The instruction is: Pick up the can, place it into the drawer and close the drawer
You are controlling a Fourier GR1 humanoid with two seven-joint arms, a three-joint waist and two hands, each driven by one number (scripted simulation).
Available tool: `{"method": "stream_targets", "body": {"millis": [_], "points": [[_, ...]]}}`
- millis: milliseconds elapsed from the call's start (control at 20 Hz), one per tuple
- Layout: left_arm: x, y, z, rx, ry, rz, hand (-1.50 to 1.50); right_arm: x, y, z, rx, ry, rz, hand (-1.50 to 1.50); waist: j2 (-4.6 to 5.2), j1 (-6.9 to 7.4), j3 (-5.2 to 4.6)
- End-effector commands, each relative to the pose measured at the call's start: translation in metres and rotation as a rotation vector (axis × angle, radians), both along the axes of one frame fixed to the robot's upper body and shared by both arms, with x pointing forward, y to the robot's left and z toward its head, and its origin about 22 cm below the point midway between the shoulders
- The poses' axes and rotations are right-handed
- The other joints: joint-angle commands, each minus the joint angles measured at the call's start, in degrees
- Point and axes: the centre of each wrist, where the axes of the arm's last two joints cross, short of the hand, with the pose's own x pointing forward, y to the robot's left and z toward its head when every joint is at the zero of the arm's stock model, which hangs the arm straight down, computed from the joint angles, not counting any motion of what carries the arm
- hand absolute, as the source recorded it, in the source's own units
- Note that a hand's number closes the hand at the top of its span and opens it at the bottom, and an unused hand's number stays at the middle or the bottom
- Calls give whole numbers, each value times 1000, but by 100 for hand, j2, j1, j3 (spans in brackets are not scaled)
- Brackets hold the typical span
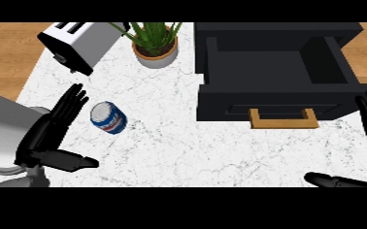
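Head view: left hand (52, 131) was open, fingers straight, just left of the can (108, 118), which stood upright on the white marble counter (165, 140). Right hand (334, 180) barely showed; its state could not be told. Black drawer (276, 104) stood open. Toaster (75, 43), potted plant (154, 41) behind; wood floor (18, 53).

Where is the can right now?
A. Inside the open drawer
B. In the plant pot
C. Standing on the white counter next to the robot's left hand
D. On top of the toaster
C: the can stands on the marble counter beside the open left hand, apart from the open, empty drawer.
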Motion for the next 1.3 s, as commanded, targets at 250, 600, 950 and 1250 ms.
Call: {"method": "stream_targets", "body": {"millis": [250,600,950,1250], "points": [[18,17,-44,-1,30,58,-150,0,21,5,20,2,0,-150,5,-4,-2],[19,11,-77,17,74,95,-150,-15,-4,14,8,6,-4,-150,1,-9,0],[27,-2,-102,-5,101,91,-150,-22,2,22,-18,0,-16,-150,0,-5,0],[42,5,-118,0,67,119,-150,-16,-9,39,-15,1,9,-150,21,-63,-7]]}}
